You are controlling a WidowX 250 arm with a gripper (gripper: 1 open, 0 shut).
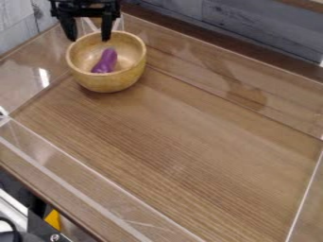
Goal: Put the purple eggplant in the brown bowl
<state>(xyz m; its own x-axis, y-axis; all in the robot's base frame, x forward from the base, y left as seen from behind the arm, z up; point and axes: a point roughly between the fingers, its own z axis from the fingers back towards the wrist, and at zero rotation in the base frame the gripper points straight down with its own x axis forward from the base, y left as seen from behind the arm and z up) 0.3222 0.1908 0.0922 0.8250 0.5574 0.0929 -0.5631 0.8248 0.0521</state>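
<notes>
The purple eggplant (105, 61) lies inside the brown bowl (123, 77), which stands on the wooden table at the upper left. My black gripper (87, 28) hangs just above the bowl's far rim. Its two fingers point down, spread apart, with nothing between them. The eggplant rests free on the bowl's floor, apart from the fingers.
The wooden tabletop (190, 142) is bounded by a clear raised rim (76, 184) along its front and sides. A grey plank wall (252, 24) runs behind it. Something yellow and black (51, 222) sits below the front edge at bottom left.
</notes>
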